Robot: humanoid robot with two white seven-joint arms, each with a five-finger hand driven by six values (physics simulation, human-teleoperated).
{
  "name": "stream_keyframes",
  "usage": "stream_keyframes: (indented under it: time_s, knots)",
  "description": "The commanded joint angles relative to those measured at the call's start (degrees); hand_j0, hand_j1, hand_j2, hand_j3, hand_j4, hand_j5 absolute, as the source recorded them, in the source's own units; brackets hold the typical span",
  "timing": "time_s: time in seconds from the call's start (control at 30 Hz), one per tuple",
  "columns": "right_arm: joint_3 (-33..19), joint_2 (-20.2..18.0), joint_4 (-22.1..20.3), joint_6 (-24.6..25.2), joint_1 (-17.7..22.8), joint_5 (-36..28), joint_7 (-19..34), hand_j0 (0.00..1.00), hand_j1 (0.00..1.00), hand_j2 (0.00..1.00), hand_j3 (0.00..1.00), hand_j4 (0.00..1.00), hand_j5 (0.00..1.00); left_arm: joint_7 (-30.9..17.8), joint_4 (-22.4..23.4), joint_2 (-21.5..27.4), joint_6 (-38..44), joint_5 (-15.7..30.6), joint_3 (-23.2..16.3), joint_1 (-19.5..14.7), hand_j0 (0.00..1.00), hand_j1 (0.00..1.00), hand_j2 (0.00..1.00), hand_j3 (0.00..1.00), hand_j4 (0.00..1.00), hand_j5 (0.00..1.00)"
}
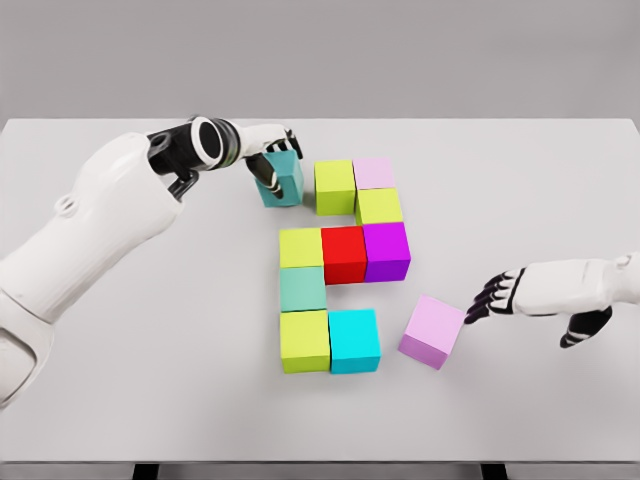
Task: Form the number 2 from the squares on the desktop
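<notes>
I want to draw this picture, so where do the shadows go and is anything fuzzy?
Head view: the light is soft and even, with no glare on the white table. Shadows are faint: a small dark patch lies under the right hand, and the light pink cube has a darker front side. Everything is about equally sharp; only the edges look a little soft.

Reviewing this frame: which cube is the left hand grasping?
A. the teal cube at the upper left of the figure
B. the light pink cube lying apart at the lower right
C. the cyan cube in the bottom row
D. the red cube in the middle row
A: the left hand has its fingers curled around the teal cube at the top row's left end, beside the yellow-green cube.
</notes>
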Motion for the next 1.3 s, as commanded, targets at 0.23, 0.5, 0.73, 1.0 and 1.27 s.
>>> stream_keyframes:
  time_s: [0.23,0.5,0.73,1.0,1.27]
  knots:
    - [-0.1,1.0,0.8,0.1,-0.5,-0.4,0.0,1.0,1.0,1.0,1.0,1.0,1.0,0.1,0.0,-0.4,-0.1,-0.6,0.0,-0.1,0.41,0.41,0.41,0.41,0.41,0.41]
    - [-0.6,1.4,0.8,0.1,-1.3,-1.7,0.0,1.0,1.0,1.0,1.0,1.0,1.0,0.1,-0.2,-1.0,-0.1,-1.2,0.0,0.0,0.42,0.42,0.42,0.42,0.42,0.42]
    - [-0.6,2.6,1.3,0.1,-1.8,-2.7,0.0,1.0,1.0,1.0,1.0,1.0,1.0,0.1,0.1,-1.4,-0.1,-1.3,0.0,0.0,0.42,0.42,0.42,0.42,0.42,0.42]
    - [-1.1,2.7,5.0,0.1,-1.8,-3.9,0.0,1.0,1.0,1.0,1.0,1.0,1.0,0.1,0.0,-1.7,-0.1,-1.3,0.0,0.1,0.57,0.57,0.57,0.57,0.57,0.57]
    - [-1.1,6.9,7.4,0.1,-2.0,-3.8,0.0,1.0,1.0,1.0,1.0,1.0,1.0,0.1,-0.4,-1.7,-0.1,-1.3,0.0,0.1,0.71,0.71,0.71,0.71,0.71,0.71]
